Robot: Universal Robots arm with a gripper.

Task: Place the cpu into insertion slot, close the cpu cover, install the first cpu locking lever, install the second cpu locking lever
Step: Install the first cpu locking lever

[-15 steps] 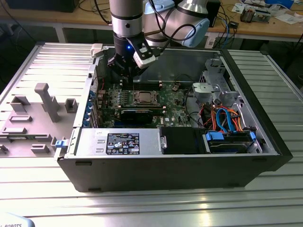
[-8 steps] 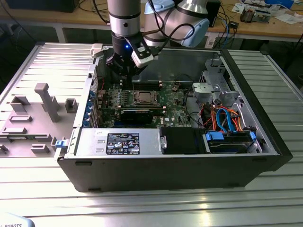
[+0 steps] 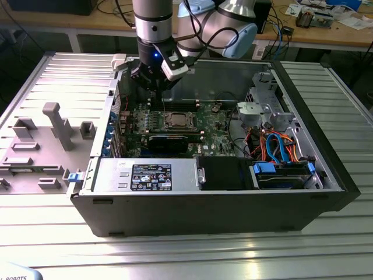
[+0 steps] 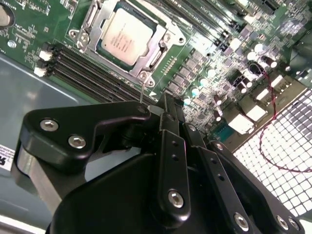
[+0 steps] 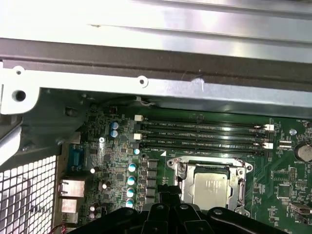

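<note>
Pincer (image 4: 163, 107) closed, tips nr edge of cpu cover (image 4: 150, 52) shut over cpu (image 4: 127, 36)

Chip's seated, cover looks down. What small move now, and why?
Probably press the tool down on the thin wire lever: the cpu lies under the closed cpu cover, and that lever stands raised at the tool's tip, by the cover's corner.

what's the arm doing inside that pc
One robot arm is working inside an open computer case. The cpu sits in the insertion slot, and the cpu cover looks folded down over its edges. The gripper hangs close above the motherboard, just beside the slot.
</note>
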